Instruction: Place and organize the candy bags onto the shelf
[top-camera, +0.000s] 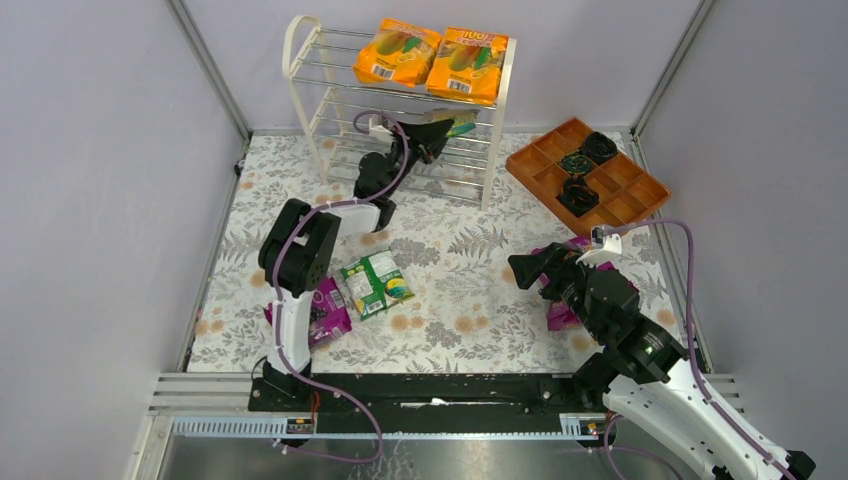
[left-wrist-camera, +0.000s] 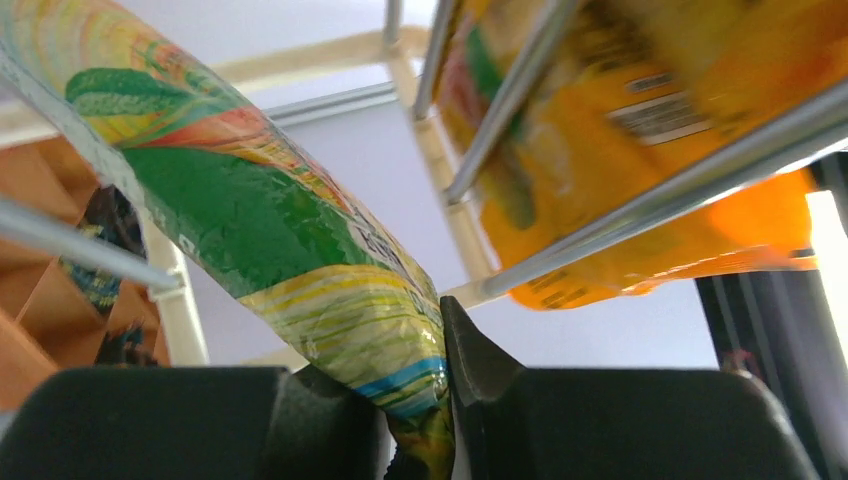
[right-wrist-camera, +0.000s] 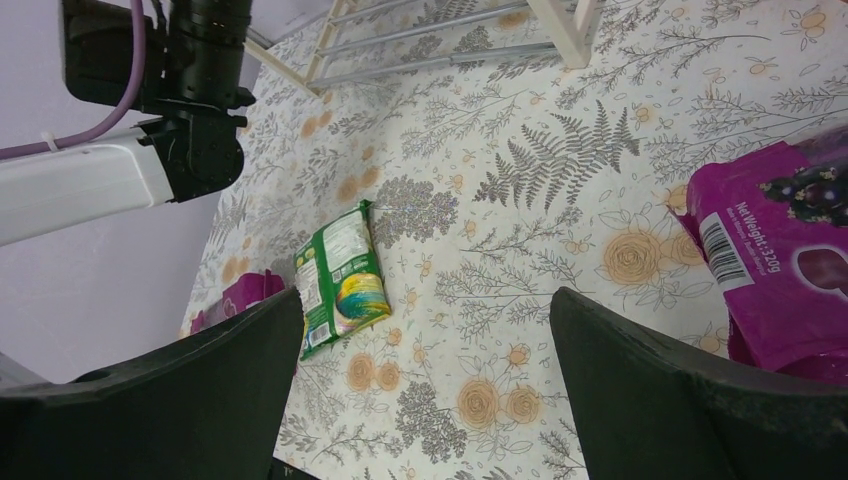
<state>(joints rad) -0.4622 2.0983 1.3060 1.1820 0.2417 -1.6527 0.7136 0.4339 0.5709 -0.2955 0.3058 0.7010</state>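
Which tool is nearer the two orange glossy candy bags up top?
Left. The left tool, shut on a green-yellow glossy pouch, is inside the cream-white wire shelf just beneath the orange bags; the open right tool hangs by a purple pouch, far off.

Top view was bright & even, soft light from above; only faint shadows on the table (top-camera: 470, 250). Left wrist pic was backlit: orange bag (left-wrist-camera: 640, 120) glowed, shelf rods (left-wrist-camera: 700, 172) blurred, sheen on green bag (left-wrist-camera: 250, 210), left fingers (left-wrist-camera: 600, 420) dark & out of focus. Right wrist pic was sharp mid-frame, right fingers (right-wrist-camera: 690, 400) soft at btm.
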